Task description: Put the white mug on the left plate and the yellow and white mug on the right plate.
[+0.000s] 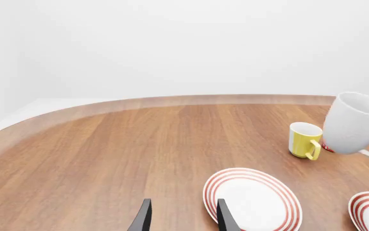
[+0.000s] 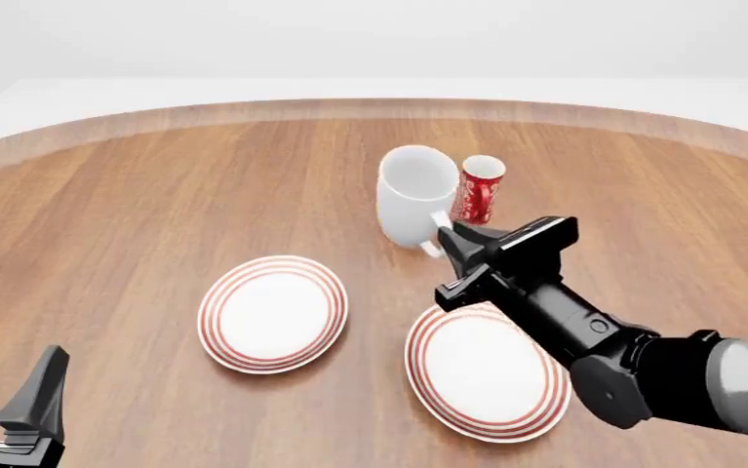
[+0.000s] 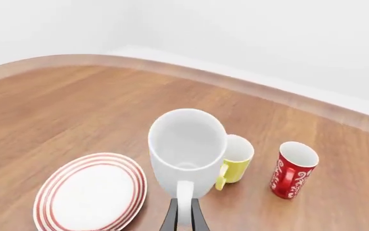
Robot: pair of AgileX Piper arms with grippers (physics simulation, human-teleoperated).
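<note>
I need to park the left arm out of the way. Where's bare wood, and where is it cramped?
Bare wood lies left of the left plate and beyond it toward the far edge. Cramped: the white mug, yellow mug and red cup cluster beyond the right plate.

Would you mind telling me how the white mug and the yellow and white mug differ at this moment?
The white mug is clearly larger than the yellow and white mug. The white mug is plain white all over, while the smaller one is yellow outside and white inside. The right gripper pinches the white mug's handle and holds it tilted, above the table in the left wrist view; the yellow and white mug stands upright, ungripped. Both have loop handles.
</note>
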